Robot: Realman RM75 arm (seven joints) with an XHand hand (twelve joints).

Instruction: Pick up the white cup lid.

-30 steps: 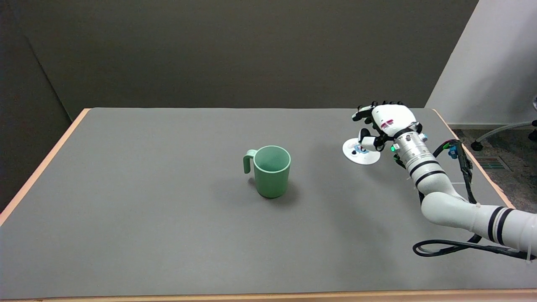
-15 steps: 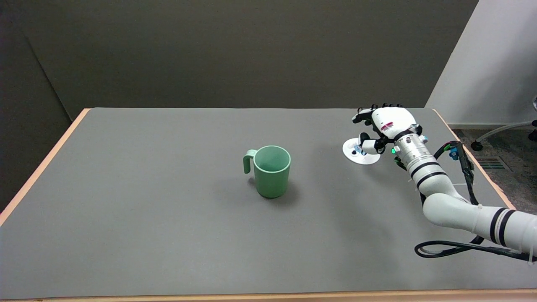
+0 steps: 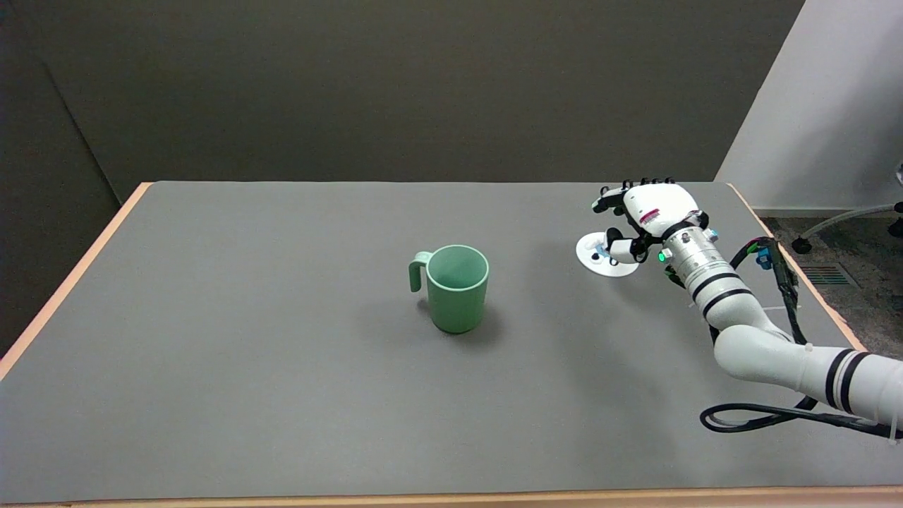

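Grey table (image 3: 282,388) carried the white cup lid (image 3: 598,256) at its far right, lying flat, face up; being round, it showed no long axis. Right hand (image 3: 645,215) stood directly over the lid's right edge, fingers (image 3: 608,201) spread, thumb low beside it; actual contact could not be confirmed.

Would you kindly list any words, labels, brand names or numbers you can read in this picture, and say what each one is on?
No text can be read.
Right hand: a small red mark on its white back, too small and blurred to read.
White cup lid: a bluish printed patch and dark spots, no legible letters.
Green mug: plain, no marking.
Table: no marking.
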